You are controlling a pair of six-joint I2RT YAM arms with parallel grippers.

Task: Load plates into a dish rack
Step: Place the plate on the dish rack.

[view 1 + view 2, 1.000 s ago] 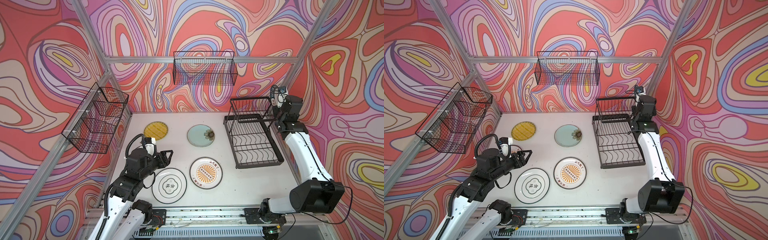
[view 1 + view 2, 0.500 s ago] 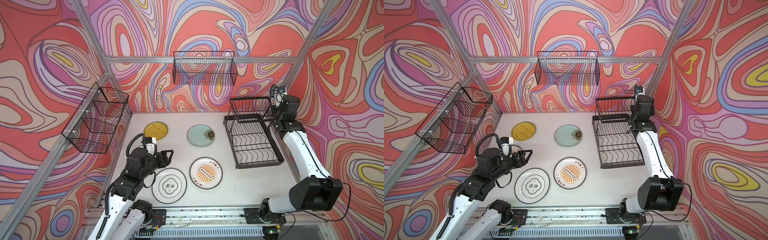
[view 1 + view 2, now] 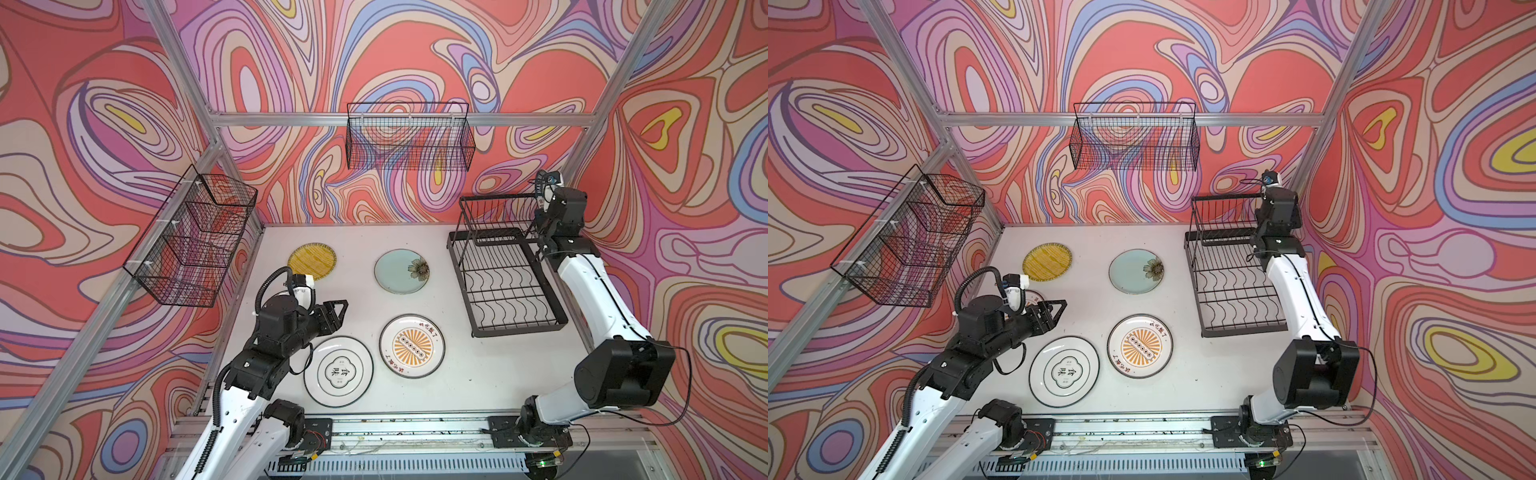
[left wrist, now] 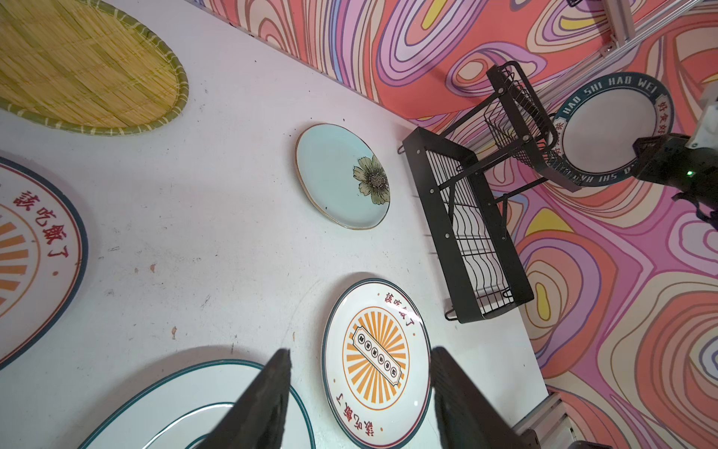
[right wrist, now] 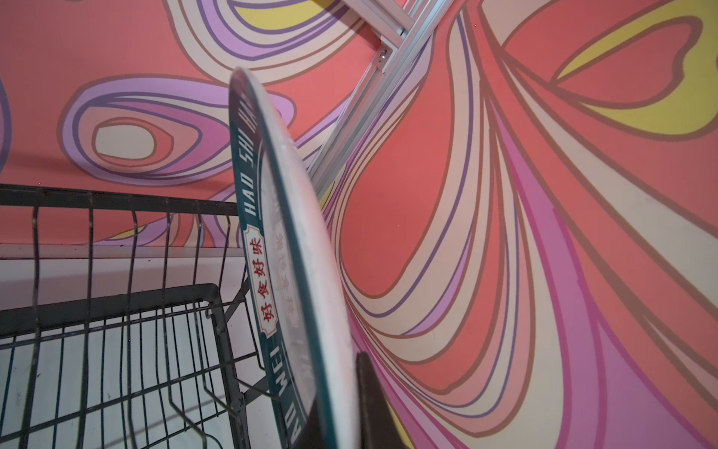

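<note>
The right fingers [image 5: 368, 385] are clenched on the lettered plate [image 5: 287, 241], held on edge at the end of the rack's [image 3: 505, 286] upper tier [image 3: 496, 208] beside that arm, its face roughly in line with the wires [image 5: 134, 233]; whether the rim sits in a slot I cannot tell. The left fingers [image 3: 334, 312] hang released, well apart over the bench [image 3: 478, 374], and the other plates [image 3: 401, 272] lie flat there, clear of the tier

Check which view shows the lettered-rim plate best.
Left wrist view: the lettered-rim plate faces the camera, with its white centre and most of the rim lettering readable, partly overlapped by the dish rack. Right wrist view sees it close but nearly edge-on. The top views show at most a thin edge.
</note>
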